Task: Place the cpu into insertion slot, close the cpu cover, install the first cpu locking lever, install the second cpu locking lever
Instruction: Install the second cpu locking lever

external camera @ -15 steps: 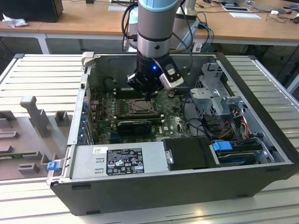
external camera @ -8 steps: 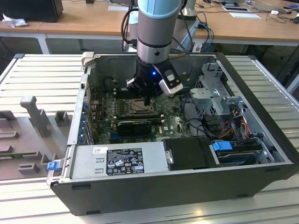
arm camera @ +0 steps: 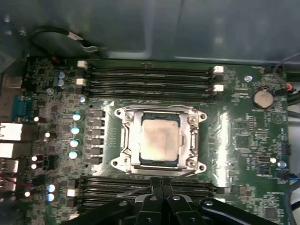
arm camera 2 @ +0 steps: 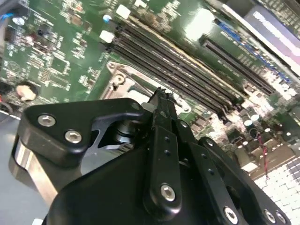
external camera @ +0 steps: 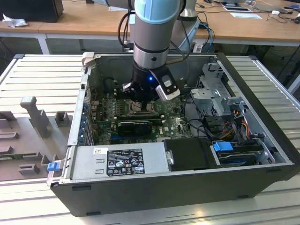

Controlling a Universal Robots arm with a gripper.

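Wooden desks (external camera: 84,21) behind slatted table (external camera: 42,79)

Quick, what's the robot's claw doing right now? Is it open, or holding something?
Gripper: shut, fingers together, holding nothing that shows. It hangs at the edge of the cpu cover, which lies closed over the cpu.

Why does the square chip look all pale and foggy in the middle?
In the first wrist view, light reflects off the cpu, washing out its metal top, and the cpu cover shines too. In the second wrist view, the gripper sits close up, and glare whitens the green board.
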